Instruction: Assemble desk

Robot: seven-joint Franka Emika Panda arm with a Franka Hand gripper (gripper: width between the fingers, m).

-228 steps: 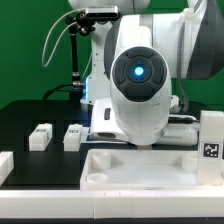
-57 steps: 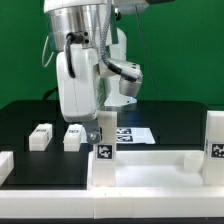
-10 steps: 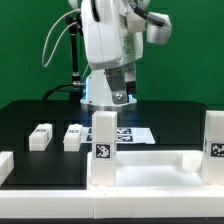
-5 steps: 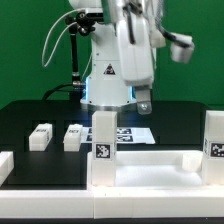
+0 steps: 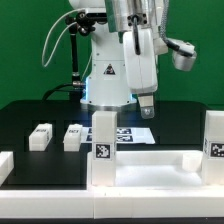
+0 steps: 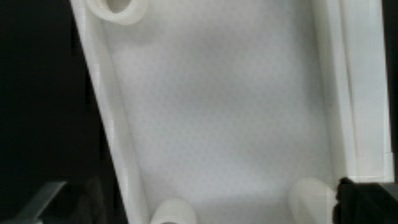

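Gripper is hanging open, jaws spread wide, gripping nothing. In the wrist view the dark fingertips are just poking into frame, well apart, with only white plastic showing between them. The arm is standing behind the work, fingers pointing down, tip hovering above the black table. In the exterior view it's lining up just past the marker board on that view's right. Real depth is hard to judge from that angle. The desk panel is lying flat at the front of the exterior view, rim up, shallow tray side facing the camera. The near leg is standing upright at the panel's near corner on the exterior view's left, its tag facing the camera. The far-side leg is standing upright at the exterior view's right edge, also tagged. Can't tell whether either is seated or only resting there. A loose leg and a second loose leg are lying on the table, near each other but apart, off to the exterior view's left, clear of the panel. The wrist camera is looking down onto the panel's inside face, with a round hole showing near one raised rim.
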